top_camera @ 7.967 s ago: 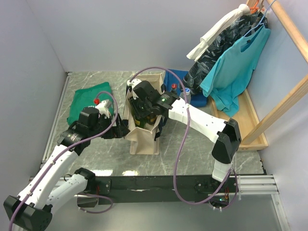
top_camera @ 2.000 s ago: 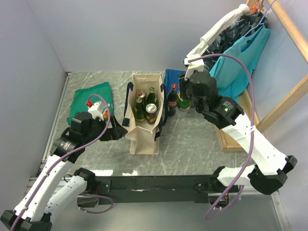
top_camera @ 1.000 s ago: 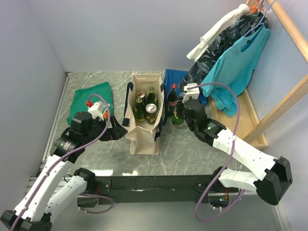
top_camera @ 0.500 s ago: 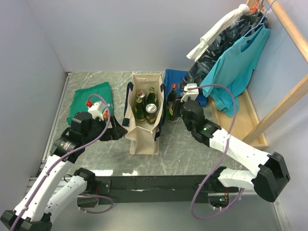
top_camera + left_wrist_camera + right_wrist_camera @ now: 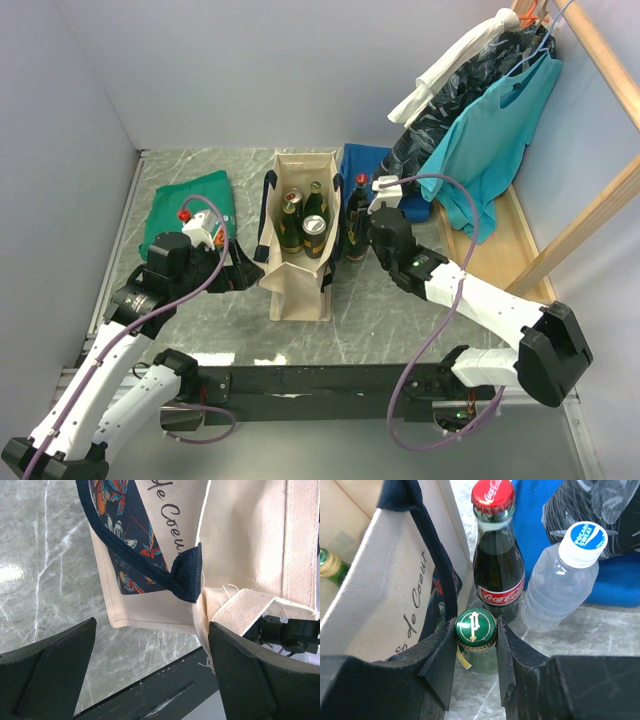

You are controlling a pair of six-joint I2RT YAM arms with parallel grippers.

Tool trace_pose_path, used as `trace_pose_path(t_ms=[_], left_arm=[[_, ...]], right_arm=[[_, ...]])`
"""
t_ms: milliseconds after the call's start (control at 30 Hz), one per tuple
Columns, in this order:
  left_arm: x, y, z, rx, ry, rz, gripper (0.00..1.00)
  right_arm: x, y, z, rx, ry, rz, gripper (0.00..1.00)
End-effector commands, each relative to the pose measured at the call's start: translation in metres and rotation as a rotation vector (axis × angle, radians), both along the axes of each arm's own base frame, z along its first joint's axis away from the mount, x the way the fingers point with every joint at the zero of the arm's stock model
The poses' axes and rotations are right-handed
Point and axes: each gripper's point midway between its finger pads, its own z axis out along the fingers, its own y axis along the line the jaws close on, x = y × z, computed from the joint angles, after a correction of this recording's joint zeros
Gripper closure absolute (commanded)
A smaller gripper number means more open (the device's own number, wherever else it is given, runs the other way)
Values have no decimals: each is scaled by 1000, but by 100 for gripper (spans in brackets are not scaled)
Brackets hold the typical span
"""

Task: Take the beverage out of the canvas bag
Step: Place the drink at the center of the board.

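Right gripper (image 5: 476,630): jaws clamped on the neck of a green-capped bottle (image 5: 475,625), just under the cap. Gripping there keeps the bottle hanging upright and leaves the body free to stand. This is the beverage, and it is outside the canvas bag (image 5: 300,290), just beside the bag's right wall, toward the far edge of the table (image 5: 400,310). I cannot tell whether its base rests on the table yet.

Just behind it stand a cola bottle (image 5: 496,565) and a clear water bottle (image 5: 557,587), side by side in front of the folded blue cloth (image 5: 615,587). I judge the green one is being lined up with them, so what comes out collects in one spot clear of the bag.

Left gripper (image 5: 150,677): jaws wide apart, holding nothing, at rim height by the bag's near left corner, with a navy handle (image 5: 145,565) hanging just ahead of it. My guess is it waits there to steady the soft bag if it leans.

The bag stands upright mid-table, mouth open; green bottles (image 5: 290,232) and two cans (image 5: 314,226) are inside, so more lifts look likely.

Risk: the cola bottle is close, and opening too wide could nudge it
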Motion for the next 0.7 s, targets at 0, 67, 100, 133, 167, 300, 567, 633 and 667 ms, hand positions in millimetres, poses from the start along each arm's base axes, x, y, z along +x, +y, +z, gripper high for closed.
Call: trace_pose_path(t_ms=[0, 67, 100, 133, 167, 300, 567, 633, 667], left_arm=[[3, 0, 6, -12, -28, 5, 0], [3, 1, 7, -12, -30, 12, 1], [4, 1, 7, -12, -32, 12, 1], [4, 1, 6, -11, -29, 13, 1], [4, 1, 7, -11, -29, 13, 0], [4, 1, 5, -8, -20, 15, 1], [5, 2, 5, -7, -21, 16, 1], [5, 2, 5, -4, -22, 20, 0], [5, 2, 5, -7, -19, 20, 1]], right_arm=[[20, 7, 74, 167, -196, -39, 100], [20, 7, 72, 167, -194, -43, 100], [22, 5, 71, 163, -192, -55, 100], [23, 6, 72, 166, -193, -52, 100], [23, 7, 73, 167, -195, -49, 100], [27, 7, 71, 162, -203, -63, 100], [32, 10, 67, 148, -200, -69, 100], [34, 12, 66, 138, -197, -66, 100], [34, 13, 66, 137, -199, -64, 100]])
